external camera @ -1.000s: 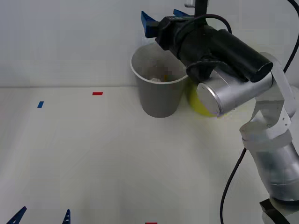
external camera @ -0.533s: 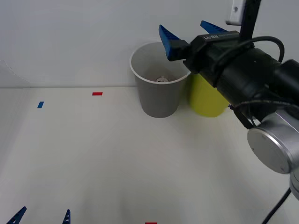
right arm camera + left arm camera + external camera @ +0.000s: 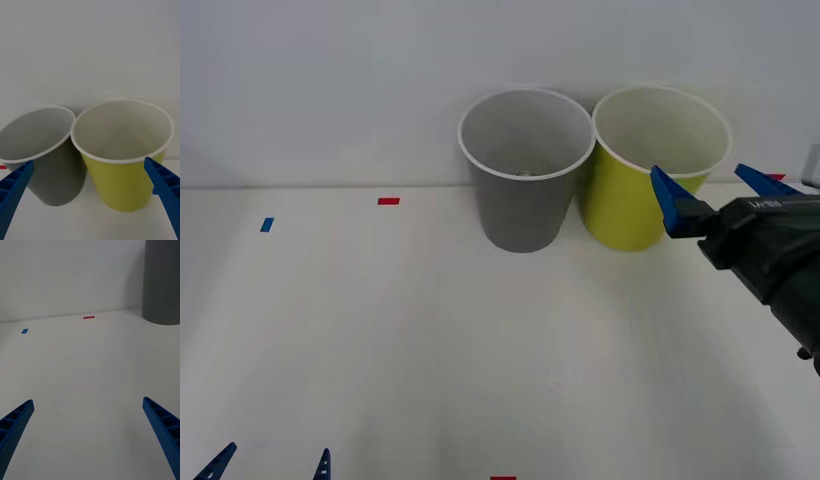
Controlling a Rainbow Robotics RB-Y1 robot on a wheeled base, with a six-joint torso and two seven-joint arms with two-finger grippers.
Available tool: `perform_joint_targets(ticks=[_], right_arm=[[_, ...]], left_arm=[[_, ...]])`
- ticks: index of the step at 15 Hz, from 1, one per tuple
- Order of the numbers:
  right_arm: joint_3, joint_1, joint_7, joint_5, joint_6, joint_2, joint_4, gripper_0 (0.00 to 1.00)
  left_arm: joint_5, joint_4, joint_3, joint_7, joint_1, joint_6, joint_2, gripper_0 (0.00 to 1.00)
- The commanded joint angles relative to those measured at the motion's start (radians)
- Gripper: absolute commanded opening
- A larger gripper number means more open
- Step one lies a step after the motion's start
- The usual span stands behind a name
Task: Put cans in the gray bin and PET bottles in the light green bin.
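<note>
The right hand point(image 3: 715, 195) sits at the right edge of the front frame, fingers spread wide and holding nothing, just before the light green bin point(image 3: 630, 215). A glint low inside the gray bin point(image 3: 525, 215) is probably the can point(image 3: 525, 174), so sorting looks done. The left hand point(image 3: 272, 462), lower left, is wide and idle over the bare surface point(image 3: 430, 340).

Faint pale lettering sits on the black housing of the right tool point(image 3: 720, 203) at about three o'clock in the front view, too small to read. Neither bin nor the tape marks carry any legible writing.
</note>
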Motion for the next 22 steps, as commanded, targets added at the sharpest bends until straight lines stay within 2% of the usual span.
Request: perform_joint_targets(ticks=[1, 5, 7, 8, 11, 12, 13, 15, 16, 17, 19, 22], right_arm=[[-0.113, 0.168, 0.006, -0.006, -0.094, 0.049, -0.001, 1.00], [-0.191, 0.329, 0.024, -0.016, -0.216, 0.121, -0.001, 1.00], [-0.187, 0.397, 0.066, -0.017, -0.381, 0.140, -0.001, 1.00], [-0.174, 0.424, 0.127, -0.017, -0.467, 0.144, 0.000, 1.00], [-0.113, 0.492, 0.236, -0.006, -0.717, 0.147, 0.157, 1.00], [-0.096, 0.501, 0.251, -0.003, -0.780, 0.147, 0.200, 1.00], [-0.059, 0.516, 0.283, 0.003, -0.907, 0.149, 0.289, 1.00], [-0.020, 0.541, 0.313, 0.006, -0.993, 0.152, 0.347, 1.00], [0.023, 0.573, 0.320, 0.015, -1.113, 0.153, 0.421, 1.00], [0.045, 0.587, 0.326, 0.026, -1.174, 0.153, 0.464, 1.00], [0.088, 0.610, 0.340, 0.047, -1.272, 0.153, 0.542, 1.00], [0.117, 0.680, 0.363, 0.121, -1.299, 0.153, 0.568, 1.00]], left_arm=[[0.000, 0.000, 0.000, 0.000, 0.000, 0.000, 0.000, 1.00], [0.000, 0.000, 0.000, 0.000, 0.000, 0.000, 0.000, 1.00], [0.000, 0.000, 0.000, 0.000, 0.000, 0.000, 0.000, 1.00], [0.000, 0.000, 0.000, 0.000, 0.000, 0.000, 0.000, 1.00], [0.000, 0.000, 0.000, 0.000, 0.000, 0.000, 0.000, 1.00], [0.000, 0.000, 0.000, 0.000, 0.000, 0.000, 0.000, 1.00], [0.000, 0.000, 0.000, 0.000, 0.000, 0.000, 0.000, 1.00], [0.000, 0.000, 0.000, 0.000, 0.000, 0.000, 0.000, 1.00], [0.000, 0.000, 0.000, 0.000, 0.000, 0.000, 0.000, 1.00], [0.000, 0.000, 0.000, 0.000, 0.000, 0.000, 0.000, 1.00], [0.000, 0.000, 0.000, 0.000, 0.000, 0.000, 0.000, 1.00], [0.000, 0.000, 0.000, 0.000, 0.000, 0.000, 0.000, 1.00]])
